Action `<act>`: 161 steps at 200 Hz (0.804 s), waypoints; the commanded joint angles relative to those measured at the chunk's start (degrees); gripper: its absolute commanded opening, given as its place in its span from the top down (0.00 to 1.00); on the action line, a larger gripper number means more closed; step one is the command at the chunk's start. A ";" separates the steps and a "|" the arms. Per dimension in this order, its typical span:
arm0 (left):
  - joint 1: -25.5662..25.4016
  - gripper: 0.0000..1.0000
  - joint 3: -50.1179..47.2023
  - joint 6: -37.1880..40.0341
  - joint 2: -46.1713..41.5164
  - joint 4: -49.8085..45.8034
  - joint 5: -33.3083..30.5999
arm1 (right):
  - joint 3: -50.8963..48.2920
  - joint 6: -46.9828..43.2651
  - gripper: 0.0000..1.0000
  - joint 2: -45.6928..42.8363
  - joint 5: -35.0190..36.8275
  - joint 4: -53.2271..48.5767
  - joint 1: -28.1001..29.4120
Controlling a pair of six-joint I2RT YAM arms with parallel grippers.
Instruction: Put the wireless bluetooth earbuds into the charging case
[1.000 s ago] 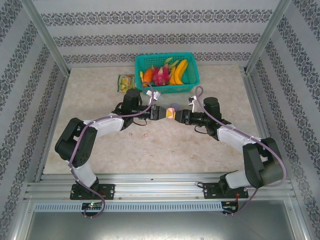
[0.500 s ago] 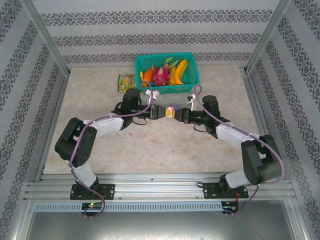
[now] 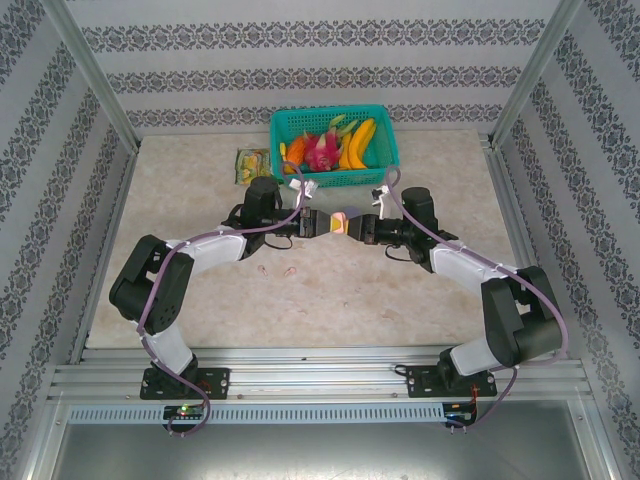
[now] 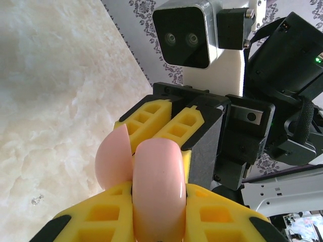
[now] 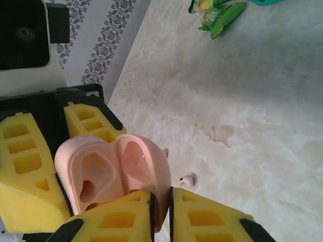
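From above, I see my left tool [image 3: 325, 222] and right tool [image 3: 356, 226] meeting nose to nose. The pink charging case [image 3: 341, 221] is caught between them, though the fingers are too small here to judge. Two tiny pink earbuds [image 3: 290, 270] lie loose on the table [image 3: 420, 300], on the arm-base side of the left tool and apart from the case. Beyond both tools stands a teal basket [image 3: 336, 181] of fruit.

On the left wrist camera, the left tool [image 4: 159, 212] is clamped on one shell of the open charging case [image 4: 156, 181], its fingers cut off by the bottom edge. The right tool [image 4: 166, 123] faces it, jaws nearly together behind the other shell. A speck [image 4: 35, 200] on the table is too blurred to name.

On the right wrist camera, the right tool [image 5: 161, 212] pinches the rim of one shell of the charging case [image 5: 101, 171]. The left tool [image 5: 58, 146] grips the other half. One earbud [image 5: 187, 180] lies on the table just past the right tool's tips.
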 commanded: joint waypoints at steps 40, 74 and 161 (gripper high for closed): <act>-0.02 0.55 0.31 1.74 0.37 -2.39 -0.85 | 2.85 -3.25 0.92 -0.31 1.08 -3.61 0.53; -0.02 0.36 0.60 2.24 -0.22 -3.66 -2.78 | 2.99 -4.19 0.95 -1.04 2.31 -5.63 0.45; 1.74 0.00 8.36 18.71 -9.19 -33.60 -15.31 | 5.98 -11.04 1.00 -2.71 9.10 -15.44 0.37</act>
